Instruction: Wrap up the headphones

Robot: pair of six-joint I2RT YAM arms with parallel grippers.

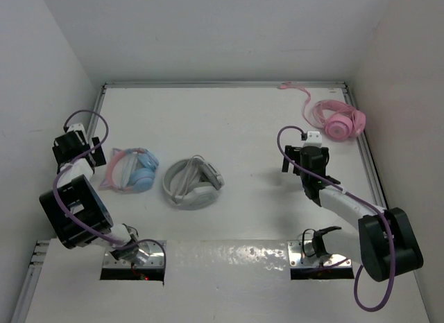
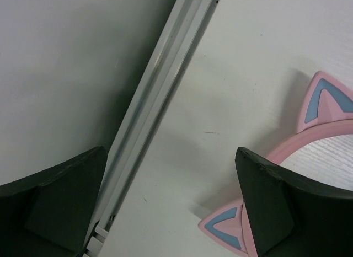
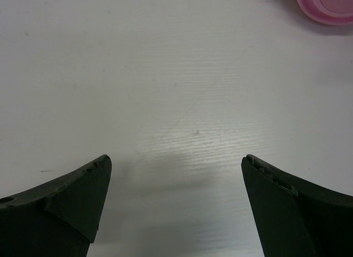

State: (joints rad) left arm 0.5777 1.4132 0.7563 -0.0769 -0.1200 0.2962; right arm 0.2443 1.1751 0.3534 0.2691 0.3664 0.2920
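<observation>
The headphones (image 1: 133, 169) lie between the left rail (image 2: 157, 108) and white-grey headphones (image 1: 193, 183)

This is a robot lab cell rather than a home or shop. A bare white bench (image 1: 236, 129) is boxed in by plain white walls (image 1: 208, 32) on the left, right and far sides, with metal rails (image 1: 222, 84) along its edges. The left arm (image 1: 76, 212) and right arm (image 1: 347, 205) are bolted to plates (image 1: 300, 257) at the near edge, purple cables (image 1: 87, 112) looping over them. Only test props lie out: the headphones (image 1: 132, 170), a grey set (image 1: 194, 184) and a pink set (image 1: 338, 120).
</observation>
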